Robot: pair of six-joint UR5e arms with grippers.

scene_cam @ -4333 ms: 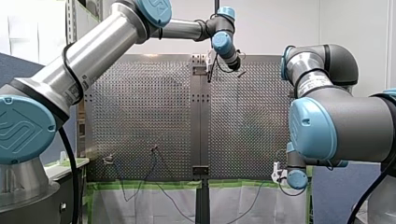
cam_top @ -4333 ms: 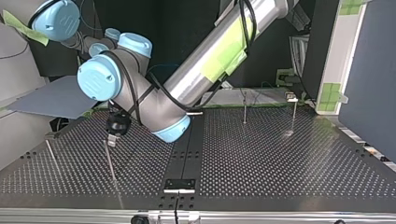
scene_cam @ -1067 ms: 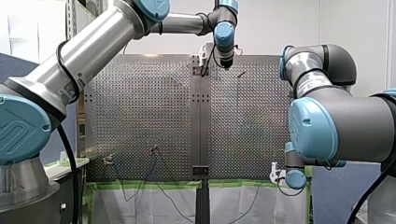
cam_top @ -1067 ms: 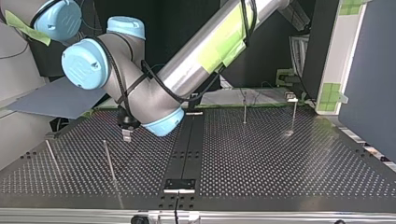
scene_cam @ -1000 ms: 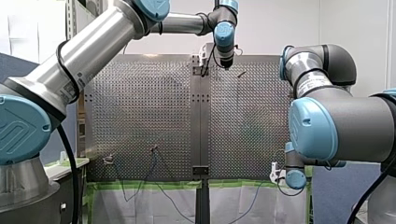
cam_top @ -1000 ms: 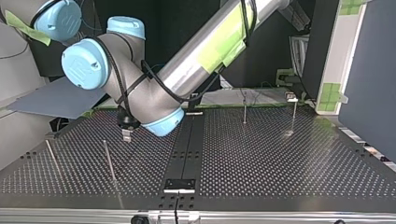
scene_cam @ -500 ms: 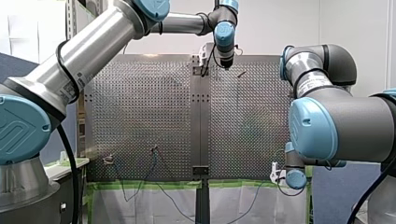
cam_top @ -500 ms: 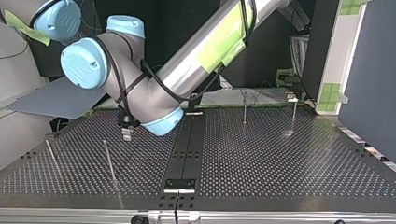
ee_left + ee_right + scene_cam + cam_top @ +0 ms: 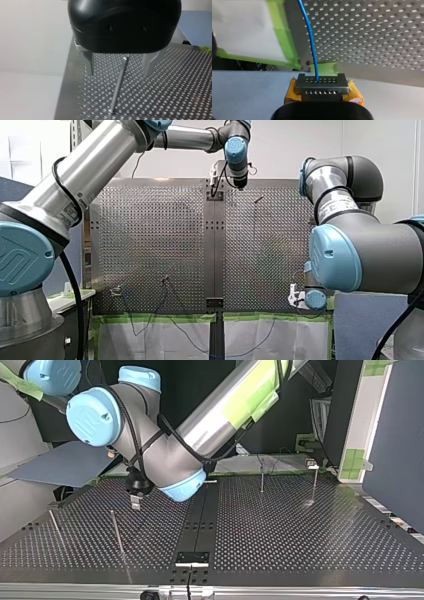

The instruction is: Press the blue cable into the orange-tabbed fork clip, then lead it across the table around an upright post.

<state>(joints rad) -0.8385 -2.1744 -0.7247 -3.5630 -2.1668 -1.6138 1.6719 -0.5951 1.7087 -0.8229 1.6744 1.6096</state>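
In the right wrist view my right gripper, with yellow pads, is shut on the thin blue cable, which runs ahead over the table's taped edge. In the front view it sits at the table's near right corner; the cable sags below the near edge toward a small clip and a short post. My left gripper hangs open above the far end of the table, its metal fingers straddling the line to an upright post ahead. In the top view that gripper is just behind the post.
A second thin post stands at the top view's left. Two more posts stand at its far right by the clip. Green tape lines the perforated table's edge.
My left arm has risen a little, its gripper still open over the far end. My right gripper has shifted slightly toward the table and the cable now sags less under the near edge.
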